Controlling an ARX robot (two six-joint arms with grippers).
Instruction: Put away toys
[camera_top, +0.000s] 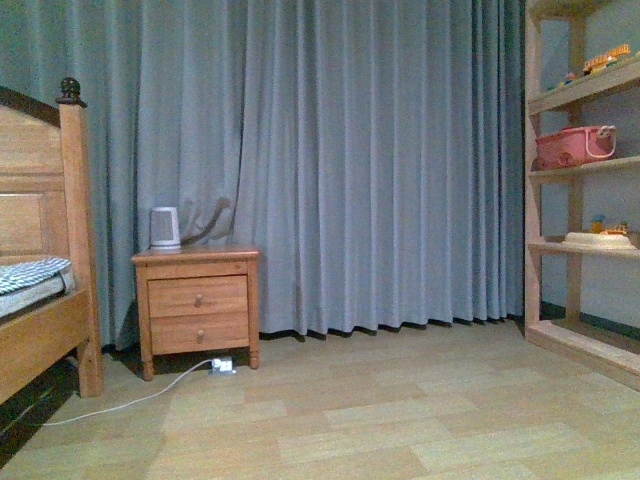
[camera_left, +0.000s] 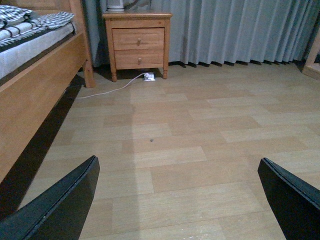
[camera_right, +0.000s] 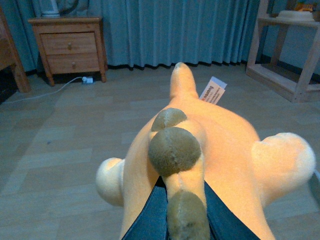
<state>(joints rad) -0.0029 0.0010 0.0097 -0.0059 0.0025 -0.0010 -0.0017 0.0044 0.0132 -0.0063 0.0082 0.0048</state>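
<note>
In the right wrist view my right gripper is shut on the orange-yellow plush animal and holds it above the wooden floor. Its olive-brown tufts run along the ridge between my dark fingers. A white tag hangs from its far end. In the left wrist view my left gripper is open and empty over bare floor, with its two black fingers far apart. Neither arm shows in the front view, and the plush does not show there.
A wooden shelf unit stands at the right with a pink basket and small toys on its boards. A nightstand with a small white device stands by the bed at the left. A white cable lies on the floor. Grey curtains hang behind.
</note>
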